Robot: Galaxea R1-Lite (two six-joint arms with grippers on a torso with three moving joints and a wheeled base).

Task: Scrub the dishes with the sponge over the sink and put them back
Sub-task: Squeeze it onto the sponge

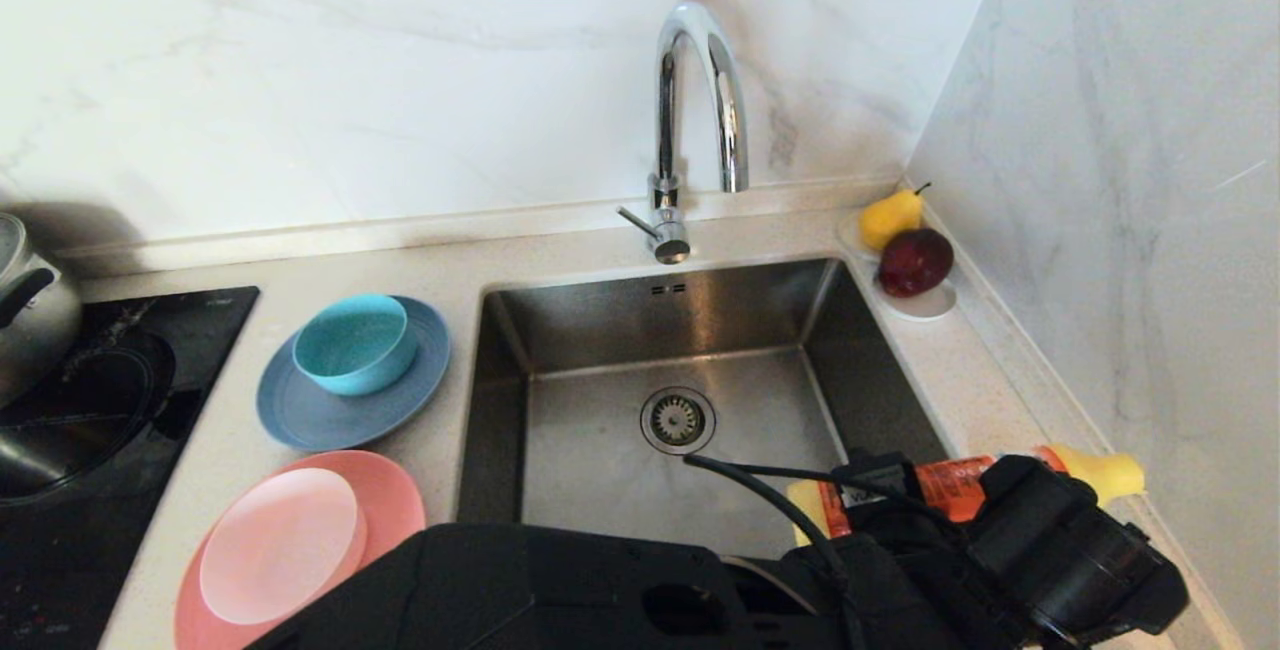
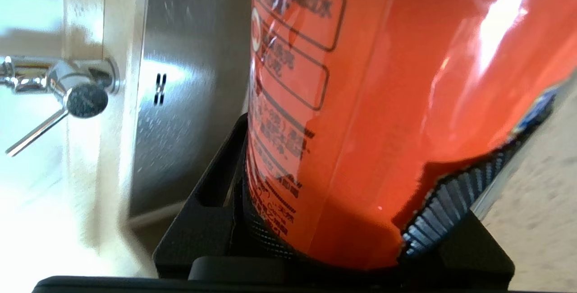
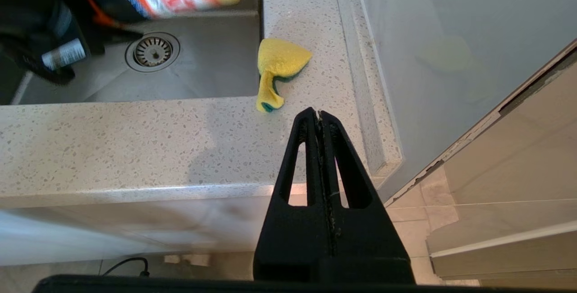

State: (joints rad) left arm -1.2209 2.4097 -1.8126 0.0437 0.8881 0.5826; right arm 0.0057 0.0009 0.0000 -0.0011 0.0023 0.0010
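Observation:
My left gripper (image 1: pixel 900 500) is shut on the orange detergent bottle (image 1: pixel 960 482), which lies tipped on its side above the front right corner of the sink (image 1: pixel 660 315). In the left wrist view the bottle (image 2: pixel 383 103) fills the space between the fingers (image 2: pixel 212 194). The yellow sponge (image 3: pixel 279 65), green underneath, lies crumpled on the counter by the sink's right rim; my arm hides it in the head view. Left of the sink a teal bowl (image 1: pixel 355 342) sits on a grey-blue plate (image 1: pixel 300 415), and a pale pink bowl (image 1: pixel 280 545) rests on a salmon-pink plate (image 1: pixel 395 500). My right gripper (image 3: pixel 319 113) is shut and empty, low by the counter's front edge.
A chrome gooseneck faucet (image 1: pixel 690 110) stands behind the sink, whose drain strainer (image 1: pixel 678 420) lies in the middle of the basin. A white dish (image 1: pixel 930 305) with a pear and an apple sits at the back right corner. A black cooktop (image 1: pixel 80 410) with a pot (image 1: pixel 30 300) is at far left.

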